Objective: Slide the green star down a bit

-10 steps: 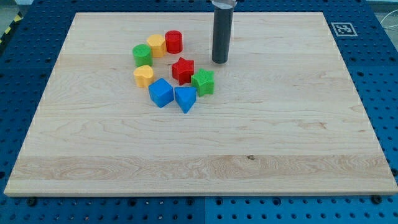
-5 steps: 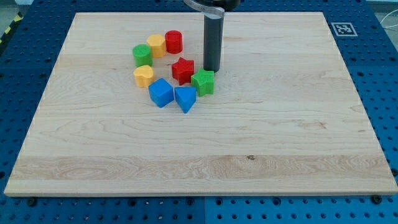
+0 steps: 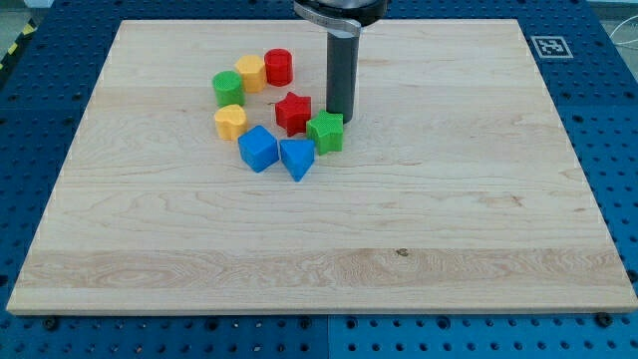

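The green star (image 3: pixel 326 133) lies on the wooden board (image 3: pixel 419 199) just above the view's middle, touching the red star (image 3: pixel 293 112) at its upper left and close to the blue triangular block (image 3: pixel 297 158) at its lower left. My tip (image 3: pixel 341 113) stands just above the green star toward the view's top, right at its upper edge.
A blue cube (image 3: pixel 258 149) sits left of the blue triangular block. A yellow block (image 3: pixel 230 122), a green cylinder (image 3: pixel 228 88), a yellow hexagonal block (image 3: pixel 250 72) and a red cylinder (image 3: pixel 278 67) curve round the view's upper left.
My tip has moved toward the view's left and down, from the right of the red star to just above the green star. The blocks have not visibly moved.
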### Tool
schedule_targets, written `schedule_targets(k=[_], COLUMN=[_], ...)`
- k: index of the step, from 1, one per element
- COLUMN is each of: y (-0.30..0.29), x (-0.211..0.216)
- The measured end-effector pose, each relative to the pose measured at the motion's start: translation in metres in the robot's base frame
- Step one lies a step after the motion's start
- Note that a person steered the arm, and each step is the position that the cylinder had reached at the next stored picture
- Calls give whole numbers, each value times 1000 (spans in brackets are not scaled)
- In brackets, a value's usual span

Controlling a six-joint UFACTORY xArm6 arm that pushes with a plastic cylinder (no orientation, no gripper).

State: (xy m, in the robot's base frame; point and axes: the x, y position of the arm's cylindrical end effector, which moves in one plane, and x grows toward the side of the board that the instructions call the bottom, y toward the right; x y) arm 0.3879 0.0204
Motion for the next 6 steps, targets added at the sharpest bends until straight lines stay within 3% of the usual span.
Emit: schedule_targets(k=[6], y=[-7], x=[13])
